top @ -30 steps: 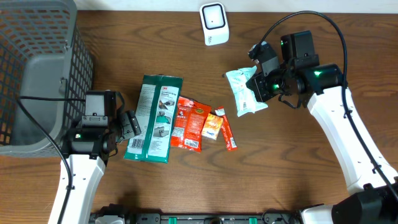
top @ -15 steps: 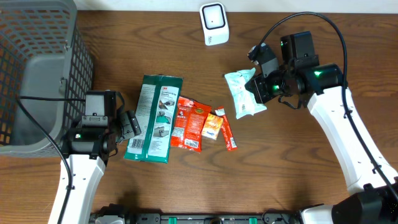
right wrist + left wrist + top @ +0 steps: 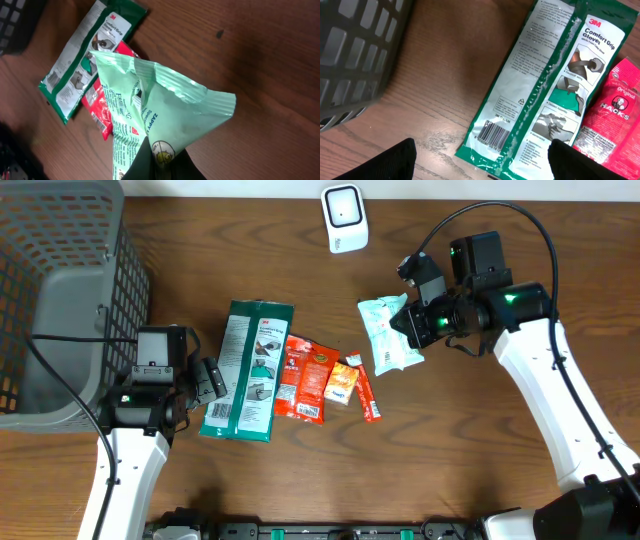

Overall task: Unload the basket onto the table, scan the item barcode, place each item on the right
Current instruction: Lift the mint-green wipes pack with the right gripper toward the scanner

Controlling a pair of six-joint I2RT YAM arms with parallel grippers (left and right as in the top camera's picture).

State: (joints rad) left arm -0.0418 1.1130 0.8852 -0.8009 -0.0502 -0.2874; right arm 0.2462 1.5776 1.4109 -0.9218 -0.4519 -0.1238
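Observation:
My right gripper (image 3: 412, 320) is shut on the middle of a long side of a mint-green packet (image 3: 388, 332), which hangs above the table, below and to the right of the white scanner (image 3: 344, 218). In the right wrist view the crumpled packet (image 3: 165, 110) fans out from my pinched fingers (image 3: 162, 160), printed side toward the camera. My left gripper (image 3: 212, 380) stands open at the lower left edge of a green 3M glove packet (image 3: 248, 370). In the left wrist view that glove packet (image 3: 555, 85) shows a barcode (image 3: 492, 134) between my spread left gripper (image 3: 480, 160) fingers.
A red Hacks packet (image 3: 305, 378), a small orange packet (image 3: 341, 383) and a red stick packet (image 3: 366, 397) lie beside the glove packet. A grey mesh basket (image 3: 60, 290) fills the far left, close to the left arm.
The right gripper has carried the mint-green packet slightly left and toward the table's middle. The left arm has stayed still.

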